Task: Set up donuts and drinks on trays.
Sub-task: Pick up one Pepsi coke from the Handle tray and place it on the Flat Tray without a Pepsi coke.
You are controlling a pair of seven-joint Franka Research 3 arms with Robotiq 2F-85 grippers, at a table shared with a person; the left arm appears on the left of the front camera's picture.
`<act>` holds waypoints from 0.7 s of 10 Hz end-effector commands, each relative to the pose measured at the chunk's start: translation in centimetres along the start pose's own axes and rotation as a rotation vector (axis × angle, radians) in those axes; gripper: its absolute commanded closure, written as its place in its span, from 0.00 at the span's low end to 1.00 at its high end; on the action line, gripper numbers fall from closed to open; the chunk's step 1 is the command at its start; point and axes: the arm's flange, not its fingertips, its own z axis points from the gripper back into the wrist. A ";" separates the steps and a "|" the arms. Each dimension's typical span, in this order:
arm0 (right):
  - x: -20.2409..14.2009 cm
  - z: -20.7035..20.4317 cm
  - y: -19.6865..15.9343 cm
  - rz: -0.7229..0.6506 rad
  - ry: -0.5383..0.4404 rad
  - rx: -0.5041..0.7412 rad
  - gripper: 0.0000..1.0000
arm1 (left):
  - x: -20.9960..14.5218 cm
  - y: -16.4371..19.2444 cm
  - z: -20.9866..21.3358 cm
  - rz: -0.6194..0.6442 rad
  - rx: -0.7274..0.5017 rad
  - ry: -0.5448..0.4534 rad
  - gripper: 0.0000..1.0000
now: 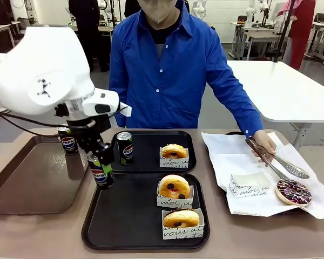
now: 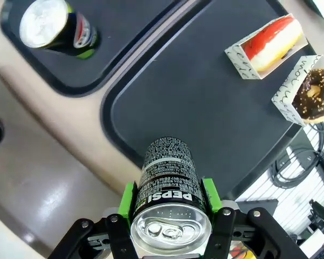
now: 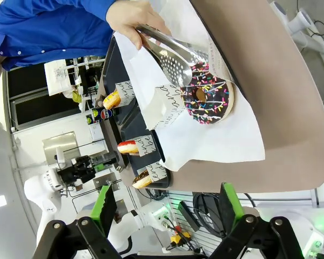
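Pepsi can [image 2: 168, 178] clamped in left gripper [image 2: 170, 200], seemingly above near tray [image 2: 205, 102]

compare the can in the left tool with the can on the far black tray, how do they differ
The held can is clamped between the left tool's pads at the near tray's left edge; the far-tray can stands free on the far tray. The held can leans slightly; the far-tray can stands upright. Both are slim black Pepsi cans with silver tops.
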 end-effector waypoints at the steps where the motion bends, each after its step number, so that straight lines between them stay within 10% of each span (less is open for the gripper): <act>1: 0.0 0.0 0.0 0.003 0.001 0.019 0.00 | 0.5 -2.0 -2.9 0.032 -0.038 0.002 0.42; 7: 0.0 0.0 0.0 0.003 0.001 0.019 0.00 | 1.6 -5.1 -6.0 -0.014 -0.057 0.050 0.42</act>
